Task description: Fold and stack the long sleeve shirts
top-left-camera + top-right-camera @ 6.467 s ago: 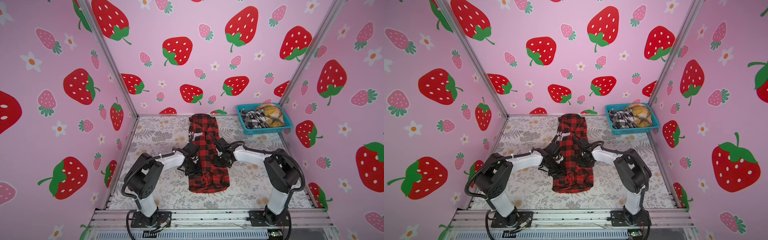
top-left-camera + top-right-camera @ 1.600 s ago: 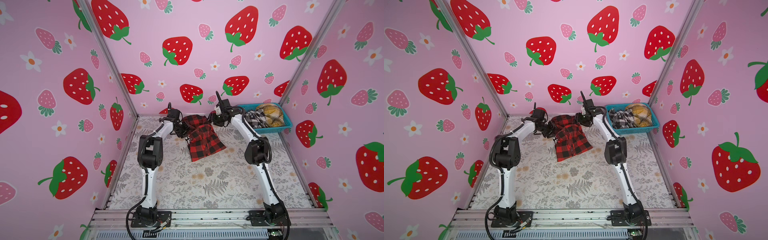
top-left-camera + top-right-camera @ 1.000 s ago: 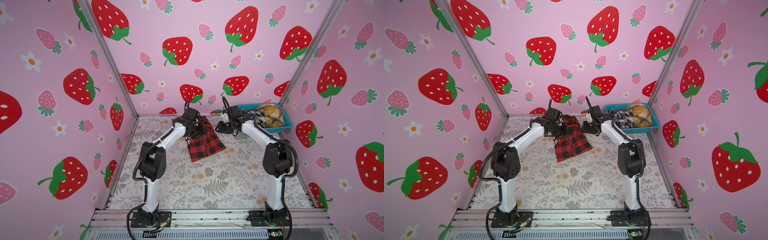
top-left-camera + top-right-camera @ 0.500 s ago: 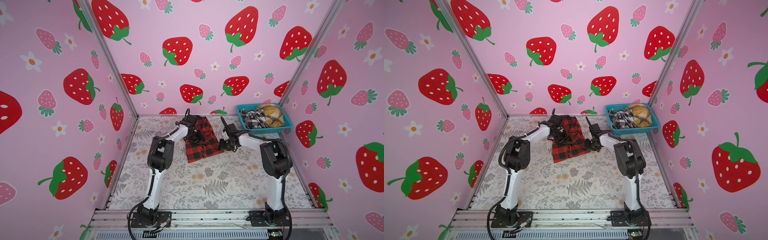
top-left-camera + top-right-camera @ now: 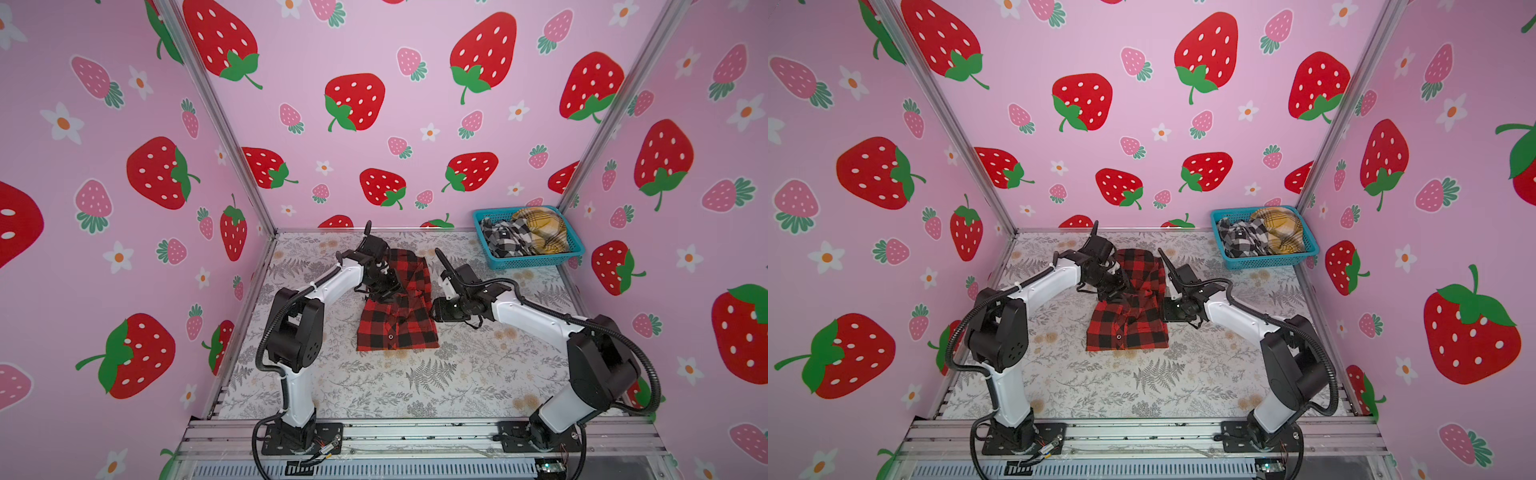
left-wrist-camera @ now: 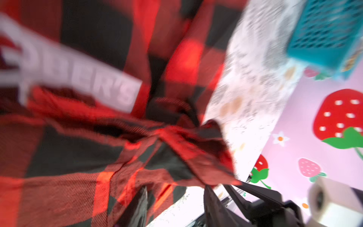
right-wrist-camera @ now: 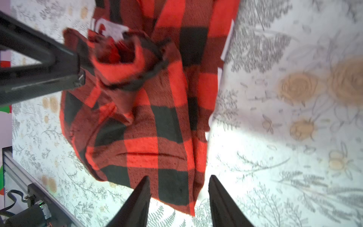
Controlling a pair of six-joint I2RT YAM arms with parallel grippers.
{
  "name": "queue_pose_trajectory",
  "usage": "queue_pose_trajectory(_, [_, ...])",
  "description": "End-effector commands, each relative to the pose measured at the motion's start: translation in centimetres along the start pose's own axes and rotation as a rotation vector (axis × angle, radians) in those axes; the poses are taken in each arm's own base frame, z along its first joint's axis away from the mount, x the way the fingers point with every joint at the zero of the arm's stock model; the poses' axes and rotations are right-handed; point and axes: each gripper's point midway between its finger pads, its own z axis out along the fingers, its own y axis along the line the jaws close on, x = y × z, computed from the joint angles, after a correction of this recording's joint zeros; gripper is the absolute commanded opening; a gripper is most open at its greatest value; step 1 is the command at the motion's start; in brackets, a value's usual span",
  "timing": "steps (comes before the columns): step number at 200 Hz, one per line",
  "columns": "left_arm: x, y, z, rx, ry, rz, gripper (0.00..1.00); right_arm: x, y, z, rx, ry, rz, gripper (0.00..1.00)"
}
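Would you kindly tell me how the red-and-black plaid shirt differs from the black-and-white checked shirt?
The red-and-black plaid shirt lies roughly folded on the table; the black-and-white checked shirt sits crumpled in the turquoise basket. The red-and-black one lies alone; the black-and-white one touches a mustard-yellow plaid shirt. Both are checked cloth.

- left arm: white rounded links, black blocky joint housings, thin black tie around the white link
- right arm: same build, white links, black joints
- cable hoses: black, corrugated, one loop per arm
- base plates: flat, black, bolted onto a silver slotted rail; loose thin wires beside the left one
- right gripper: matte black fingers, wedge-shaped, tapering to points
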Motion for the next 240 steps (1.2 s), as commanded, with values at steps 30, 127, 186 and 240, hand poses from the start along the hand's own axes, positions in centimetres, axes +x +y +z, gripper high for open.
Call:
queue_pose_trajectory(30, [-2.6,3.0,2.5,-0.063,0.048,-0.037,0.42,-2.6,-0.8,6.0,0.018,0.051,-0.101,0.50])
queue_pose_trajectory(127, [-3.8,8.5,4.8,-0.198,0.058,-0.085,0.38,-2.0,-4.8,6.0,0.108,0.059,0.147,0.00])
queue_pose_trajectory(186, [-4.8,6.0,1.2,-0.183,-0.034,-0.040,0.44,-2.0,-5.6,7.2,0.153,0.112,0.163,0.27])
queue_pose_trajectory(240, [-2.3,1.0,-6.0,-0.109,-0.148,0.029,0.44,-6.9,-3.3,1.1,0.174,-0.034,0.093,0.50])
